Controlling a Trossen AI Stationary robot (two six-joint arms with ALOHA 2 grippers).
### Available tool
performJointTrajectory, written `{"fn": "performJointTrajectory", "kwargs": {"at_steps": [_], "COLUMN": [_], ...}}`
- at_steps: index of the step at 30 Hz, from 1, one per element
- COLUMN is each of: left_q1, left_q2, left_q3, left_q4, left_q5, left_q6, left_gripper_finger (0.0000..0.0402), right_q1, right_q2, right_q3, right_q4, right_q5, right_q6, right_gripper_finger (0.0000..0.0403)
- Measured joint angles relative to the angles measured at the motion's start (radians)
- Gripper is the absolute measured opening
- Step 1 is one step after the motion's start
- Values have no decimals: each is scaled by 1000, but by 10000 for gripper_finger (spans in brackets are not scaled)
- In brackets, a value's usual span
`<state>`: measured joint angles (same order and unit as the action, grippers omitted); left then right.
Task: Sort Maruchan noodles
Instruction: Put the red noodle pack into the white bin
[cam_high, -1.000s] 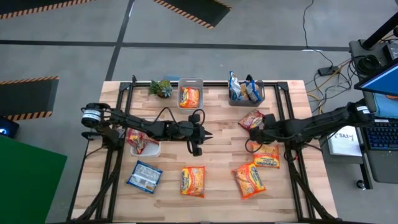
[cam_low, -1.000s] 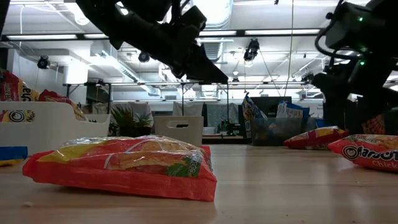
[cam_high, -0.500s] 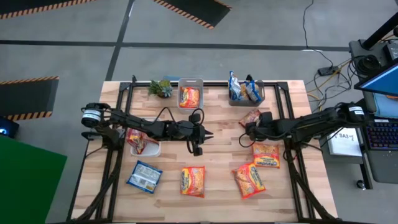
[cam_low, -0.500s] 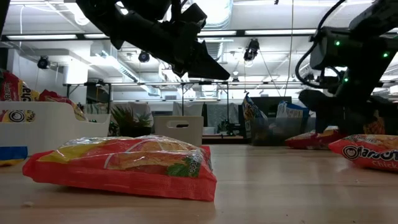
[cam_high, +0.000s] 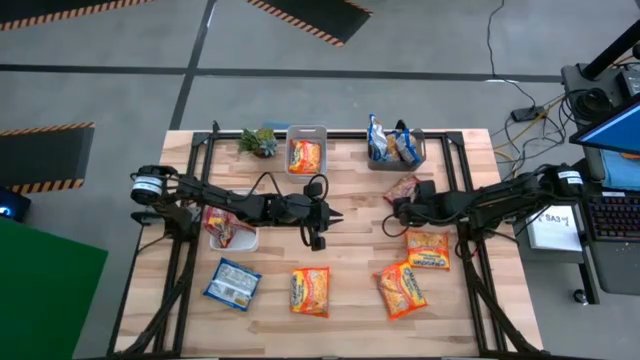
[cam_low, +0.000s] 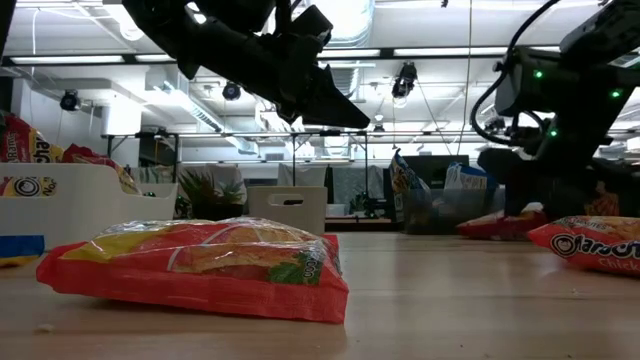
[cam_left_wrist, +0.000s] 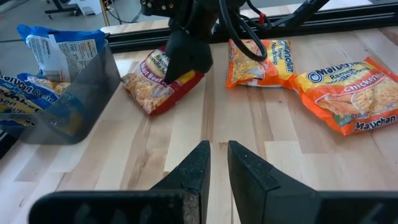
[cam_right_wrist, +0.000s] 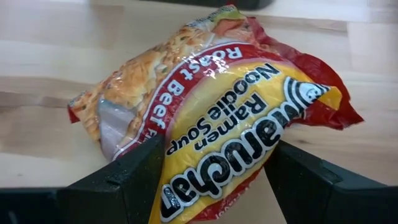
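Maruchan Roast Beef packet (cam_right_wrist: 211, 118), red, lies on the tabletop (cam_high: 355, 255) toward the right rear; my right pincer (cam_high: 400, 208) straddles it, fingers (cam_right_wrist: 121, 180) spread at either edge, and I can't tell whether they press it yet. My left pincer (cam_high: 334, 215) hangs over mid-tabletop with its fingers (cam_left_wrist: 193, 171) nearly together, holding nothing. Nearer the front lie three orange packets (cam_high: 310, 291) and one blue packet (cam_high: 233, 283). I see a white bin (cam_high: 232, 238) at left holding a red packet, a grey bin (cam_high: 307, 133) at the rear with an orange one, and a dark bin (cam_high: 420, 150) with blue ones.
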<state>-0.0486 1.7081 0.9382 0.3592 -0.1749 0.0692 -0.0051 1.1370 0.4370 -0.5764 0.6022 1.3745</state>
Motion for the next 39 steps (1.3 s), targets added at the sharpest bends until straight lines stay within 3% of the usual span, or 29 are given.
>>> {"fn": "performJointTrajectory", "kwargs": {"at_steps": [9, 21, 39], "left_q1": [0, 0, 0], "left_q2": [0, 2, 2], "left_q3": [0, 0, 0], "left_q4": [0, 0, 0], "left_q5": [0, 0, 0], "left_q6": [0, 0, 0], "left_gripper_finger": [38, 38, 38], "right_q1": [0, 0, 0], "right_q2": [0, 0, 0], "right_q3": [-2, -13, -13], "right_q4": [84, 97, 100], "right_q5": [-3, 1, 3], "right_q6": [-55, -66, -80], "right_gripper_finger": [247, 121, 33]}}
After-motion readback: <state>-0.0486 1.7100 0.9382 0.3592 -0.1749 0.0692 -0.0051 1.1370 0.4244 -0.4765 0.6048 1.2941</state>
